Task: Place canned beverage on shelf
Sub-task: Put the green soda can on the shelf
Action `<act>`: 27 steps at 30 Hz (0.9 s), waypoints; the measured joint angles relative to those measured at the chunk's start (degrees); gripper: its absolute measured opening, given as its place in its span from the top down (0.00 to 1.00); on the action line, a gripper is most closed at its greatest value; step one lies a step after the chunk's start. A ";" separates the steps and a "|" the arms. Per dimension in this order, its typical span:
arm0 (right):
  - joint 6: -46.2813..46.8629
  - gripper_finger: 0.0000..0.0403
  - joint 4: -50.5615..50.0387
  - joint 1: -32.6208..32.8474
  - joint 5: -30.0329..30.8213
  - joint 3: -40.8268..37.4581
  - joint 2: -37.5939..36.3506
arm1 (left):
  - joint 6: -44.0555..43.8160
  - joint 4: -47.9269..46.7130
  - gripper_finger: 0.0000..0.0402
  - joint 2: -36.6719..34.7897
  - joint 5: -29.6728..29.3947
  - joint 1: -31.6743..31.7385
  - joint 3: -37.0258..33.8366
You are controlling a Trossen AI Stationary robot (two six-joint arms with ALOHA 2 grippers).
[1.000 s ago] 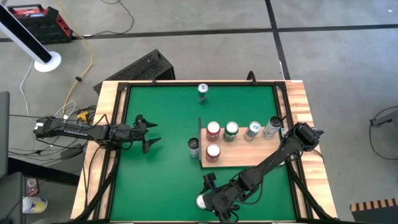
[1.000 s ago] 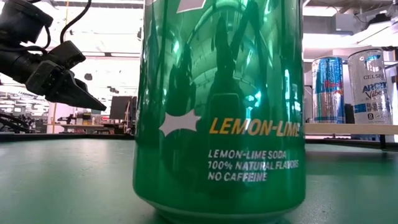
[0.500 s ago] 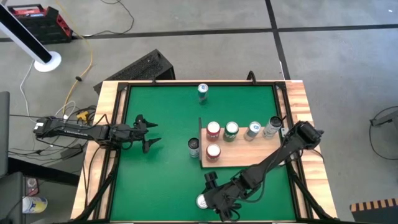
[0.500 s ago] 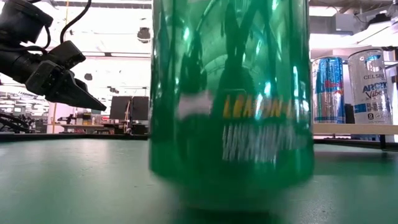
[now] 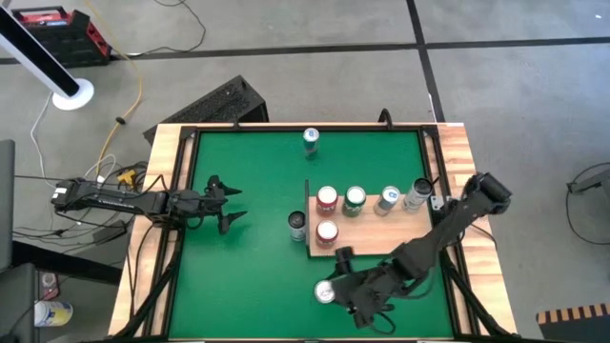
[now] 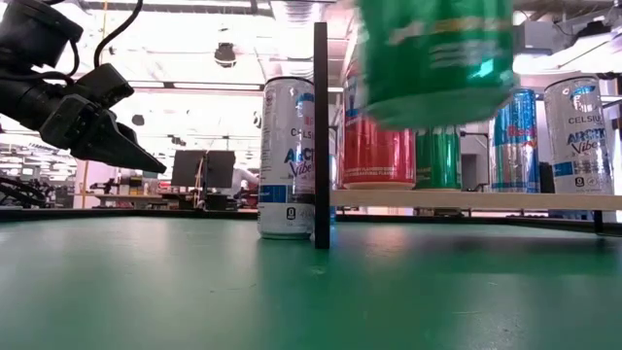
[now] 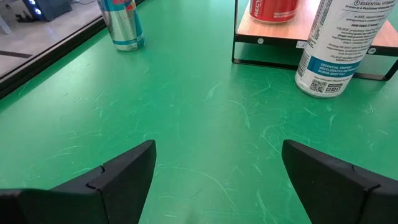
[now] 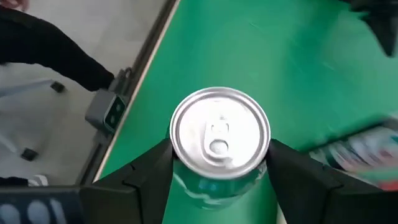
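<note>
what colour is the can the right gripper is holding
Green, with a silver top; the can shows best in the right wrist view, clamped by the right gripper.

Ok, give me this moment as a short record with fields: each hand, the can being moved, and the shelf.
right hand: shut on the green can, near the table's front edge
green can: lifted clear of the tabletop, upright
left hand: open, empty, waiting at the table's left side
shelf: holds five cans; one more stands on the table just left of it
</note>
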 joint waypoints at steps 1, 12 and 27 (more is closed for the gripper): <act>0.79 0.35 -1.82 0.49 0.95 0.00 -1.10 | 0.00 0.00 0.17 -0.01 0.00 -0.01 0.00; 14.01 0.50 -8.54 4.14 11.32 -15.54 -19.56 | 0.00 -0.02 0.17 0.01 0.00 0.00 0.00; 24.56 0.73 14.63 13.15 8.76 -31.00 -26.99 | -0.01 -0.02 0.17 -0.01 0.00 -0.01 0.00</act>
